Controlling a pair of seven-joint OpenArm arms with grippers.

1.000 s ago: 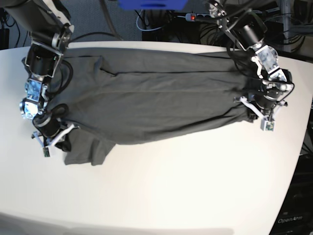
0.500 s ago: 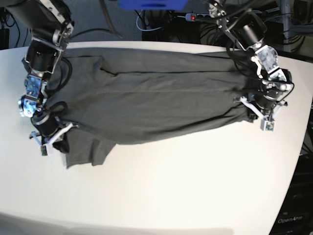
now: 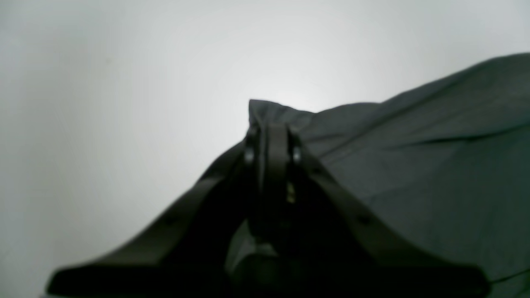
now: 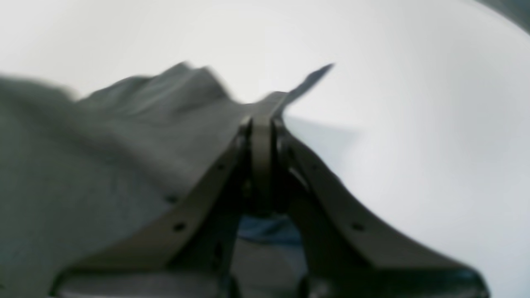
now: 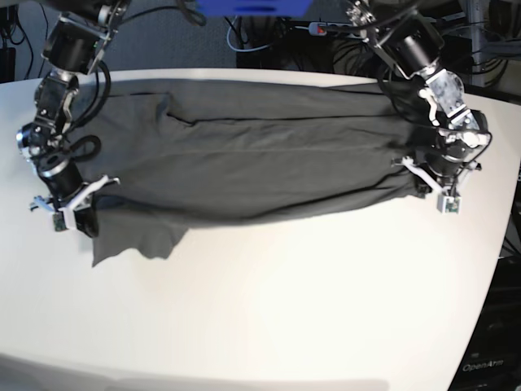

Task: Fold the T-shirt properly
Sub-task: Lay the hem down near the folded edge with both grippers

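The dark grey T-shirt (image 5: 260, 155) lies stretched sideways across the far half of the white table (image 5: 285, 309). At the base view's left, my right gripper (image 5: 84, 220) is shut on the shirt's corner, and a sleeve flap (image 5: 134, 236) hangs below it. The right wrist view shows that gripper (image 4: 261, 122) pinching the blurred T-shirt (image 4: 103, 157). At the base view's right, my left gripper (image 5: 423, 186) is shut on the opposite edge. The left wrist view shows this gripper (image 3: 271, 128) clamped on a raised fold of the T-shirt (image 3: 414, 165).
Behind the table's far edge lie tangled cables and a power strip (image 5: 321, 28) with a red light, and a blue object (image 5: 252, 6) sits at the top. The table's curved right edge (image 5: 509, 228) runs close to my left gripper.
My right gripper has moved left and toward the far edge with the shirt's corner, pulling the cloth tauter and dragging the sleeve flap left. My left gripper has barely shifted.
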